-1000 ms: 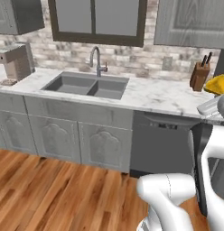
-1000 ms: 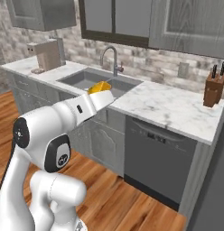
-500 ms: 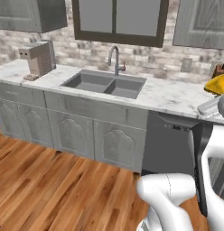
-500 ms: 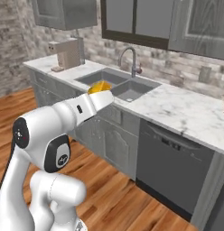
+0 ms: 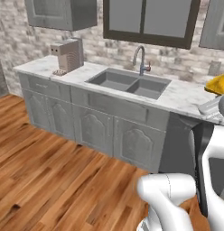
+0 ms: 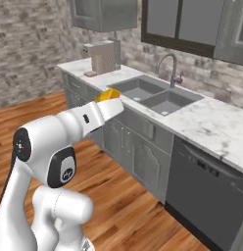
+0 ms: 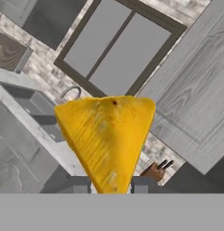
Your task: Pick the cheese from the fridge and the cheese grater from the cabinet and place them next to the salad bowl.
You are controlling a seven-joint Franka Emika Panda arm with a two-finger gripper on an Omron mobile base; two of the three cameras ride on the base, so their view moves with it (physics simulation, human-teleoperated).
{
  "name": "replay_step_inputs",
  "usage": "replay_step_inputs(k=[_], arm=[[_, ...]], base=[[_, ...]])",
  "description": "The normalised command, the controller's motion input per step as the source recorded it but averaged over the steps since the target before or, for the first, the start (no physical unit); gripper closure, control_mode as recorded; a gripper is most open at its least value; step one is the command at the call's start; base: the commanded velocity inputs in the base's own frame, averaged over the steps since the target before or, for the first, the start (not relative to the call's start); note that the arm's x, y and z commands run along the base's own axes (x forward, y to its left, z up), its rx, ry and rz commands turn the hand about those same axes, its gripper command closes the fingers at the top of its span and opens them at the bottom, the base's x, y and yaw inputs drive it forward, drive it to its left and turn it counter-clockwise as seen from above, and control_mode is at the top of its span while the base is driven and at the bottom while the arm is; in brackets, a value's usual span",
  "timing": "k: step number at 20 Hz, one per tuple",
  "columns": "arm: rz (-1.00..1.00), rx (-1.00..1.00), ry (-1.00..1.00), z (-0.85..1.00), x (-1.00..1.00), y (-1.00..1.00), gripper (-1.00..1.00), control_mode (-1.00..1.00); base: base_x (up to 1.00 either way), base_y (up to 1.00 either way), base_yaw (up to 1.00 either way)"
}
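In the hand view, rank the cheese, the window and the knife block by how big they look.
1. Window, largest.
2. Cheese, close behind; it sits right at the camera, held by the end effector, so its true size is far smaller.
3. Knife block, clearly smallest.

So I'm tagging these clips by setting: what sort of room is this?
A home kitchen, rendered: a marble counter with a double sink and faucet, grey cabinets below, and a dishwasher. The gripper holds a cheese wedge.
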Motion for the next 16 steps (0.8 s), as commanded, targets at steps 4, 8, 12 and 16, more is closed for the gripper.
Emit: replay_step_inputs(k=[4,8,12,16], arm=[[0.0,0.0,0.0,0.0,0.0,0.0,1.0,1.0],[0.0,0.0,0.0,0.0,0.0,0.0,1.0,1.0],[0.0,0.0,0.0,0.0,0.0,0.0,1.0,1.0],[0.0,0.0,0.0,0.0,0.0,0.0,1.0,1.0]], base=[[0.0,0.0,0.33],[0.0,0.0,0.32],[0.0,0.0,0.32],[0.0,0.0,0.33]])
